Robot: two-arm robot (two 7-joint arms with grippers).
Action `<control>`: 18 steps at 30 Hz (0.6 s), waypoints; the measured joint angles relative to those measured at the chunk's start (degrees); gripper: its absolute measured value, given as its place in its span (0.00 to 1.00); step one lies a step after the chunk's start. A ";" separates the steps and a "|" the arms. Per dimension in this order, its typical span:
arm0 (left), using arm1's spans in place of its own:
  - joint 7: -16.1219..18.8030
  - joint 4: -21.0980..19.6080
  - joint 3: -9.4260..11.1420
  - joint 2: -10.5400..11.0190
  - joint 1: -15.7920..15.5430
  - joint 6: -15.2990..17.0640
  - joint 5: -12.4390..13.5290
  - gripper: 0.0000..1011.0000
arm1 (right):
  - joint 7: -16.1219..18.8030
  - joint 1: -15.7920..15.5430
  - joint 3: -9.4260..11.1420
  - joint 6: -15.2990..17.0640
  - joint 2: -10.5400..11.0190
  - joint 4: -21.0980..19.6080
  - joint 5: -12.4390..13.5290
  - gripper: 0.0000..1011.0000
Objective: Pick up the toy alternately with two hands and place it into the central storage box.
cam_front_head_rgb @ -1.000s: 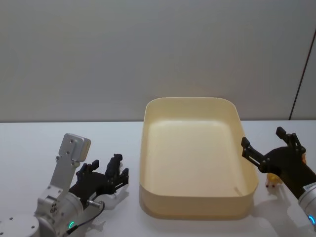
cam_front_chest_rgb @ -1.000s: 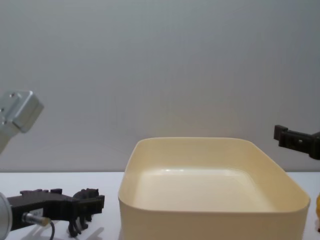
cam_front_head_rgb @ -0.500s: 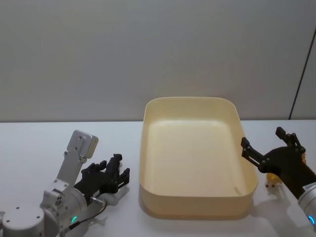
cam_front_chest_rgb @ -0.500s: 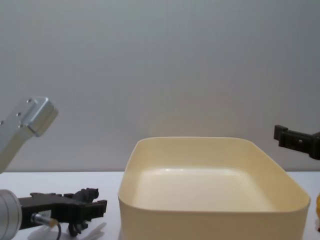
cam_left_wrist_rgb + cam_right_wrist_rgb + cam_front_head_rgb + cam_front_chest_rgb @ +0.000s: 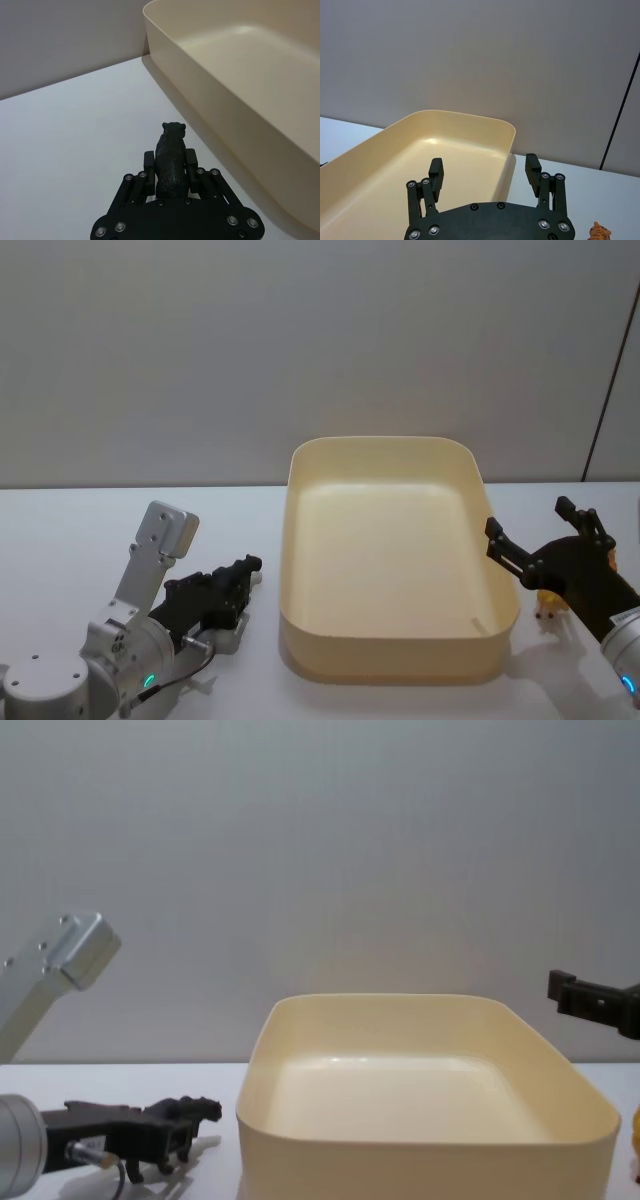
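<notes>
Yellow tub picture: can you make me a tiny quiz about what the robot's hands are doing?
1. True or false: a toy lies inside the large cream-yellow plastic tub.
2. What is the left gripper shut on? A) the small black toy animal B) a red ball C) nothing
3. Fill in: the right gripper, by the tub's right side, has its fingers ____.
Key: 1 false; 2 A; 3 open.
</notes>
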 joint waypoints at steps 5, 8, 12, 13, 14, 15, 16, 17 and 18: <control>0.98 -1.24 -0.38 0.33 0.23 -0.87 0.28 0.33 | 0.00 0.00 0.00 0.00 0.00 0.00 0.00 0.99; 1.77 -2.08 -0.63 0.54 0.33 -1.27 0.56 0.33 | 0.00 0.00 0.00 0.00 0.00 0.00 0.00 0.99; 3.05 -3.82 -1.14 0.93 0.37 -1.99 1.35 0.33 | 0.00 0.00 0.00 0.00 0.00 0.00 0.00 0.99; 3.20 -4.09 -1.22 0.98 0.36 -2.12 1.50 0.33 | 0.00 0.00 0.00 0.00 0.00 0.00 0.00 0.99; 3.41 -4.65 -1.39 1.09 0.25 -2.34 1.79 0.33 | 0.00 0.00 0.00 0.00 0.00 0.00 0.00 0.99; 3.41 -4.65 -1.39 1.09 0.25 -2.34 1.79 0.33 | 0.00 0.00 0.00 0.00 0.00 0.00 0.00 0.99; 3.51 -5.10 -1.54 1.15 0.08 -2.55 2.07 0.33 | 0.00 0.00 0.00 0.00 0.00 0.00 0.00 0.99; 3.51 -5.48 -1.66 1.18 -0.11 -2.77 2.39 0.33 | 0.00 0.00 0.00 0.00 0.00 0.00 0.00 0.99; 3.50 -5.63 -1.71 1.19 -0.21 -2.84 2.53 0.33 | 0.00 0.00 0.00 0.00 0.00 0.00 0.00 0.99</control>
